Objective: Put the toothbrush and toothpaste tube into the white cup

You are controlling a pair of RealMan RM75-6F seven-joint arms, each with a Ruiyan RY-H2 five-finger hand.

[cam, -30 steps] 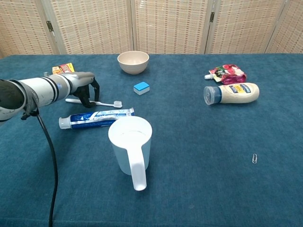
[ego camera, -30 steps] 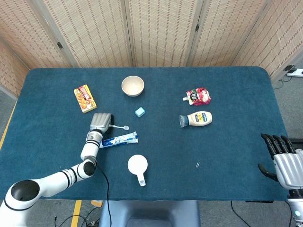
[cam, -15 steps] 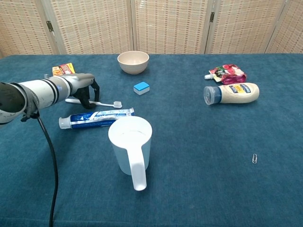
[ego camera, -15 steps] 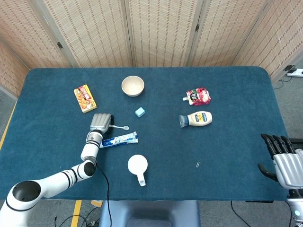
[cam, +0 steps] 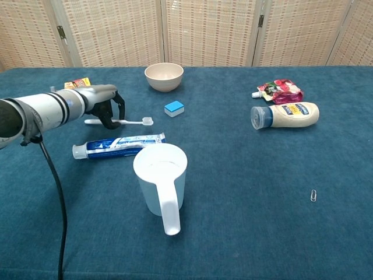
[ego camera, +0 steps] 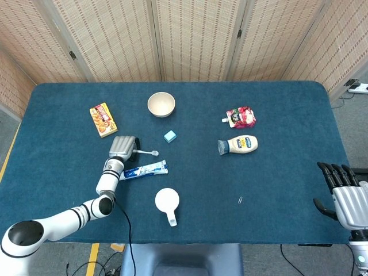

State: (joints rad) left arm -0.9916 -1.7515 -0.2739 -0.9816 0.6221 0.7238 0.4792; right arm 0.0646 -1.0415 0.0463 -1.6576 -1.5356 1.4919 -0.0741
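Note:
My left hand (ego camera: 122, 146) (cam: 104, 102) grips the handle of the white toothbrush (ego camera: 148, 152) (cam: 131, 121), which lies level just above the cloth with its head pointing right. Just in front of it the blue and white toothpaste tube (ego camera: 146, 170) (cam: 119, 146) lies flat on the table. The white cup (ego camera: 167, 200) (cam: 161, 175) stands upright near the front edge, handle toward me, in front of the tube's right end. My right hand (ego camera: 345, 195) hangs off the table's right front corner, fingers straight and apart, holding nothing.
At the back stand a cream bowl (ego camera: 161, 104) (cam: 164, 76) and an orange box (ego camera: 103, 119). A small blue block (ego camera: 169, 136) lies mid-table. A mayonnaise bottle (ego camera: 238, 145) and a red pouch (ego camera: 241, 117) lie to the right. A paperclip (ego camera: 240, 200) lies near the front.
My left hand has closed on the toothbrush and raised it slightly off the cloth, shifting a little toward the back. The tube, cup and right hand have not moved.

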